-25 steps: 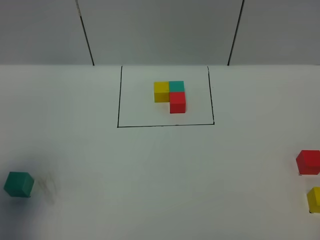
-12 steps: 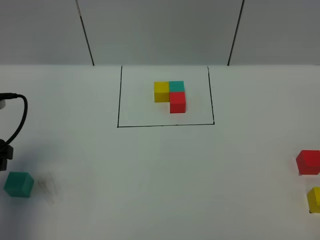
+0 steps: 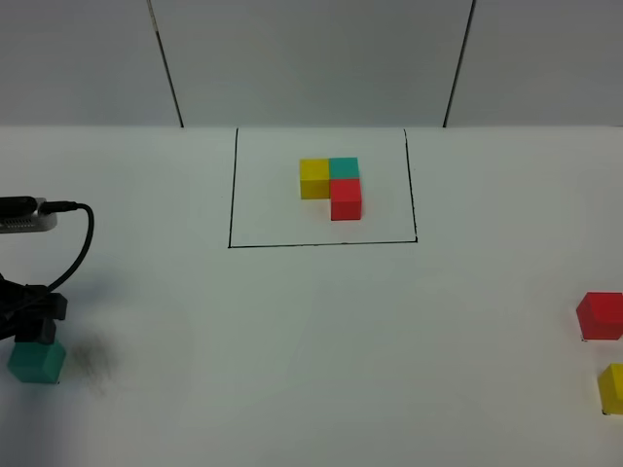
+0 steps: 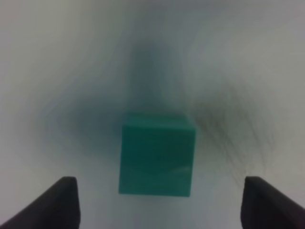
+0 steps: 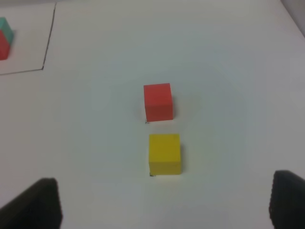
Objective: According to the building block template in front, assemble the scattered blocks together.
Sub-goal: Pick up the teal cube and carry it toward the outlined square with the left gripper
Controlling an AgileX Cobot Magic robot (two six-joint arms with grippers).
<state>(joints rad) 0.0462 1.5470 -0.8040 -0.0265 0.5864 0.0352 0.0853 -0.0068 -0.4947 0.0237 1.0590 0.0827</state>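
The template (image 3: 331,187) is an L of joined yellow, teal and red cubes inside a thin black rectangle (image 3: 321,243) at the back middle; its edge shows in the right wrist view (image 5: 4,40). The loose teal cube (image 3: 37,362) lies at the front left. My left gripper (image 3: 27,326) hovers just over it, open, with its fingers on either side of the cube (image 4: 157,160) and apart from it. The loose red cube (image 3: 601,316) and yellow cube (image 3: 612,387) lie at the right edge. My right gripper (image 5: 164,191) is open and empty, short of the yellow cube (image 5: 164,153) and red cube (image 5: 157,101).
The white table (image 3: 311,331) runs back to a grey wall. A black cable (image 3: 73,243) loops from the left arm above the teal cube. Faint dark smudges (image 3: 92,362) mark the table beside the teal cube.
My left arm has come in from the left edge and moved over the teal cube. The cubes have not moved.
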